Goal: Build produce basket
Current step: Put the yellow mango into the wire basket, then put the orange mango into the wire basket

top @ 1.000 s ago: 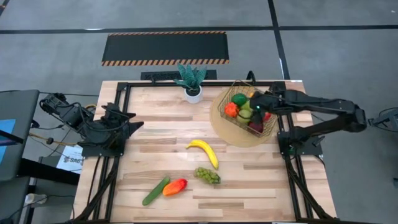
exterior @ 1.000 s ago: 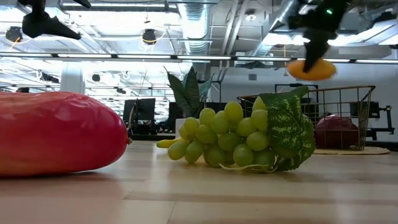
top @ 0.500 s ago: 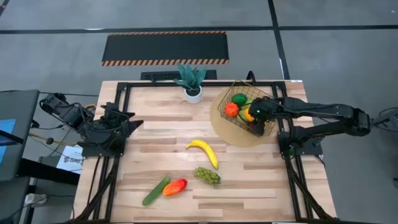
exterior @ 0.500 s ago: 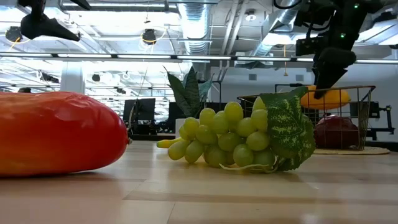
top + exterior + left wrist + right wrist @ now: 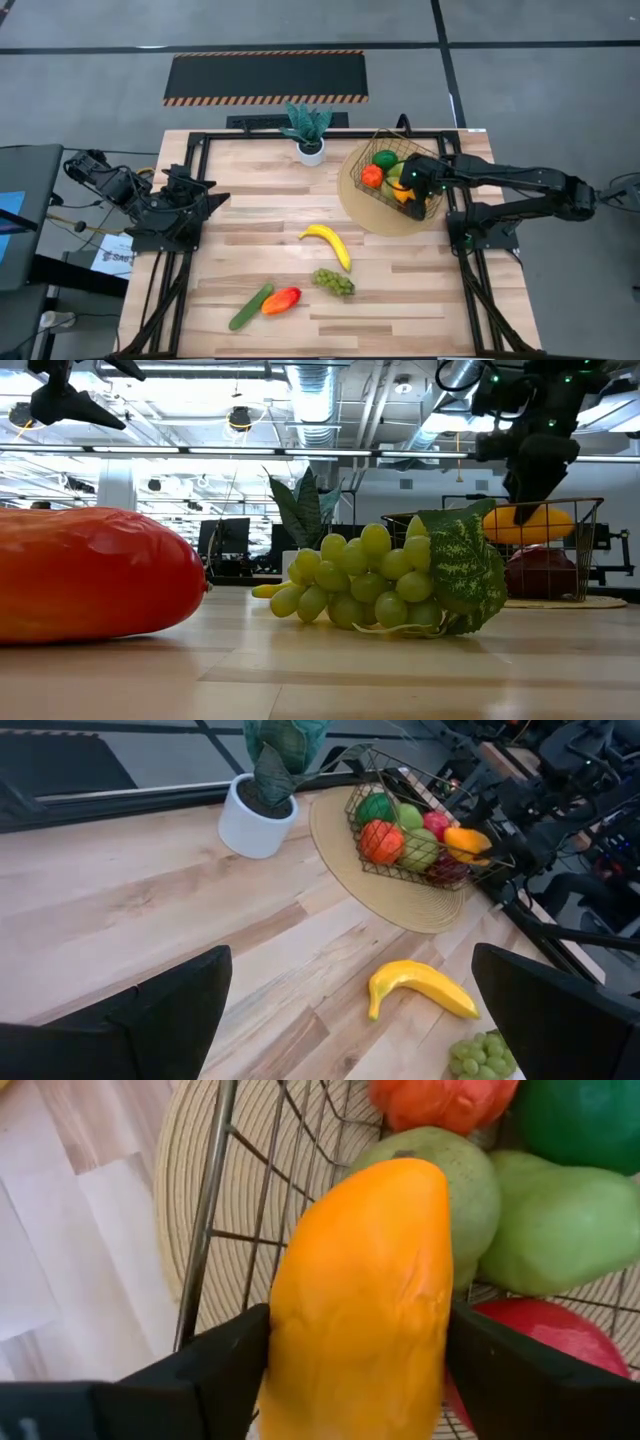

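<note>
Wooden table (image 5: 420,290) is the landmark, and the account runs from its near edge to its far edge. By that near edge, four pieces of produce are not yet gathered. A green cucumber (image 5: 250,307) lies on a diagonal, touching an orange-red pepper (image 5: 282,300) at its upper end. Just beyond and to the right sits a bunch of grapes (image 5: 334,282); in the low view its leaf covers part of the basket behind it. Nearer the table's middle lies the yellow banana (image 5: 329,244), its long axis slanting from the middle toward the near right.

At the table's far right corner, the gold wire basket (image 5: 382,142) stands on a round tan mat (image 5: 352,203). It already holds an orange-red fruit (image 5: 380,841), a dark green one (image 5: 375,807), pale green pears (image 5: 419,848) and something red (image 5: 436,823). The right gripper (image 5: 414,183) reaches into the basket, its fingers opening around an orange-yellow pepper (image 5: 362,1297). The pepper's long axis runs out from between the fingers, its rounded tip pointing at the pears, and it seems near the basket's rim. Releasing it looks to be under way.

On the table's far left side the left gripper (image 5: 205,205) waits with its fingers apart. By this reckoning, the task is somewhat over half done.
</note>
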